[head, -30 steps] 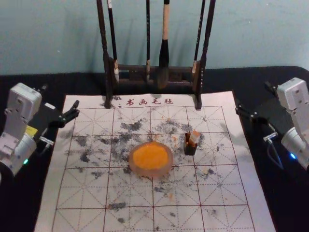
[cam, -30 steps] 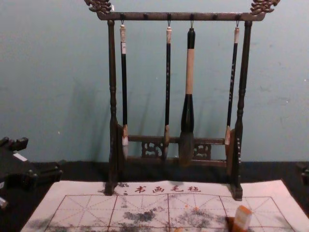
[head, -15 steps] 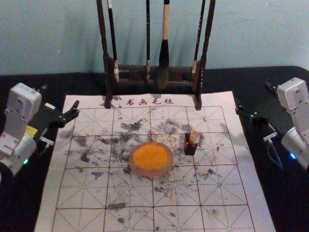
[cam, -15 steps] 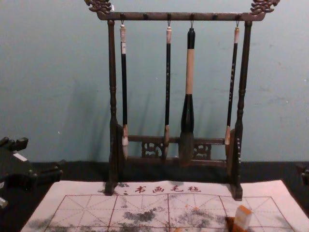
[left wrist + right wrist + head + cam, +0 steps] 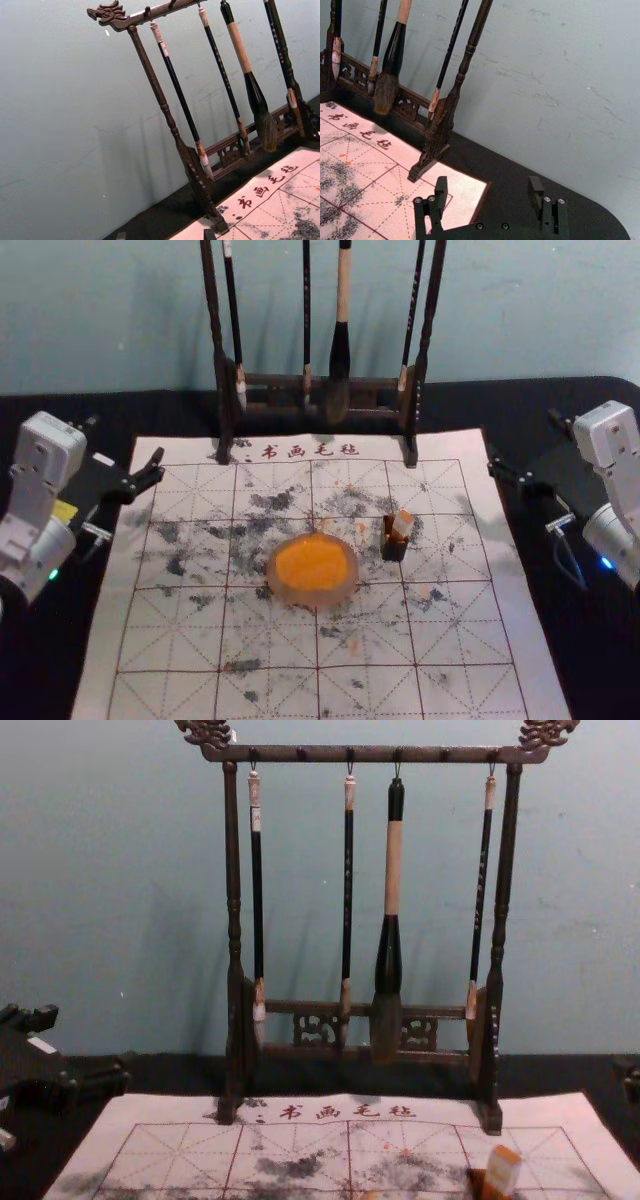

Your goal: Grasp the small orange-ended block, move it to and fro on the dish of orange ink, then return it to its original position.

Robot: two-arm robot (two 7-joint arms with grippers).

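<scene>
In the head view my left gripper (image 5: 125,439) hovers open by the felt's far left corner, and my right gripper (image 5: 523,436) is open off its far right corner. Both are well apart from the block (image 5: 403,524), which leans in a small dark holder (image 5: 394,548). Its upper end is orange, its side pale. Left of the holder lies the round dish (image 5: 286,592) of orange ink. The chest view shows the tilted block (image 5: 502,1173) up close. Empty space separates the fingers of my left gripper (image 5: 165,235) and my right gripper (image 5: 488,185) in their wrist views.
A dark wooden rack (image 5: 235,920) with several hanging brushes stands at the felt's far edge, before the wall. The ink-stained white felt (image 5: 470,625) with red grid lines lies on a black table (image 5: 590,680).
</scene>
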